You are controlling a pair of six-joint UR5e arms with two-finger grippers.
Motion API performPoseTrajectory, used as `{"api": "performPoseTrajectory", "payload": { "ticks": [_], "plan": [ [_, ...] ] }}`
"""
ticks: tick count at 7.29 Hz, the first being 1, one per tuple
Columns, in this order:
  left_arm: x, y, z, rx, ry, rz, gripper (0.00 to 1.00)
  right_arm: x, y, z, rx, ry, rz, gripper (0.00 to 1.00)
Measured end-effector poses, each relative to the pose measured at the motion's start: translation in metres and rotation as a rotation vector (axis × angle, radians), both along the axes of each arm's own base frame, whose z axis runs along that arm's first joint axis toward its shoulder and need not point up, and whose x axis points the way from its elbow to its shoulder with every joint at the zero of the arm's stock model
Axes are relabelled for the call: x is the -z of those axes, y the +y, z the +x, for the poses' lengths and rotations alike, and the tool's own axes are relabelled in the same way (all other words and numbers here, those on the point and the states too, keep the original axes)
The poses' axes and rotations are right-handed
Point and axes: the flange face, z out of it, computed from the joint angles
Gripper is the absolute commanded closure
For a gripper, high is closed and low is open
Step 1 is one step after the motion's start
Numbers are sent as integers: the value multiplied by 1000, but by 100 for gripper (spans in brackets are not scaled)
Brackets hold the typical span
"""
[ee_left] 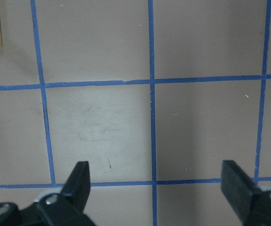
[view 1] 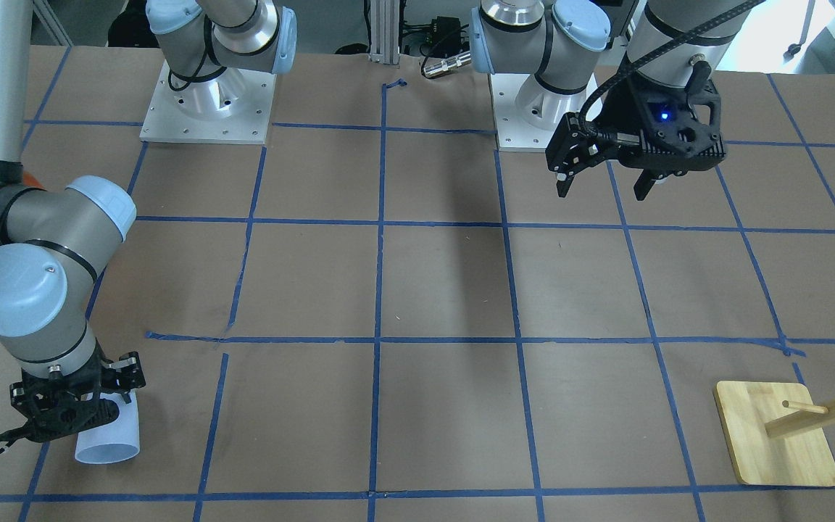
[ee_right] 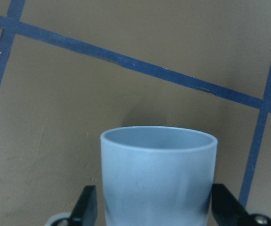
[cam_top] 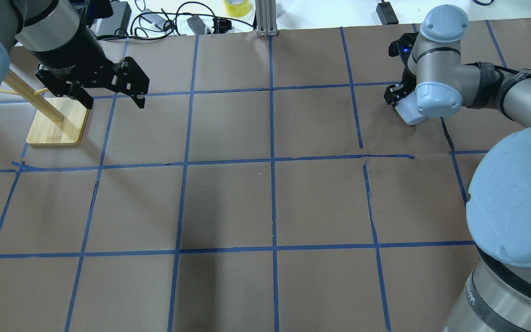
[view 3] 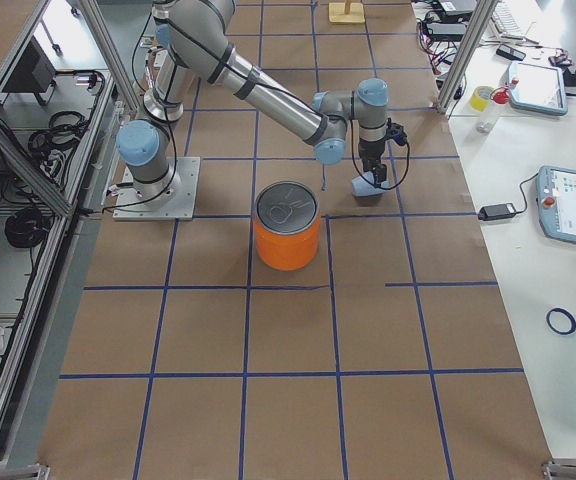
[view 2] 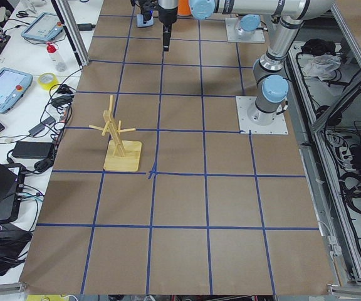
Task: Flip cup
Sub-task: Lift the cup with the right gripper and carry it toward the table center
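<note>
1. Opening the right hand around the cup, one finger at each side, mouth turned away from the wrist.
2. Keeping to about 2 o'clock on the tabletop in the overhead view, tipped over toward its side, open rim facing 6 o'clock in the front-facing view; cannot tell whether resting on the brown paper or raised just off it.
3. Holding the left hand above the tabletop at about 10 o'clock in the overhead view, fingers spread wide, well apart from the cup.
4. Showing a wooden peg stand just beside that hand, toward its 8 o'clock, upright on a flat base.
</note>
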Motion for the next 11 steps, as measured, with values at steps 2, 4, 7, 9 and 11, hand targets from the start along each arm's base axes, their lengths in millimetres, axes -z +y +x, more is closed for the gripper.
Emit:
{"api": "performPoseTrajectory", "payload": {
  "ticks": [2, 4, 7, 9, 11],
  "plan": [
    [0, 0, 0, -1, 0, 1, 0, 18, -1, -1, 8, -7, 16, 48],
    [1, -1, 0, -1, 1, 2, 0, 30, 0, -1, 13, -8, 26, 100],
    [1, -1, 0, -2, 2, 3, 0, 23, -3, 0, -58, 15, -2, 100],
    [1, -1, 0, -4, 3, 1, 0, -1, 5, 8, -231, 36, 57, 100],
    [1, -1, 0, -4, 3, 1, 0, -22, 21, 57, -449, 50, 129, 100]
  ]
}}
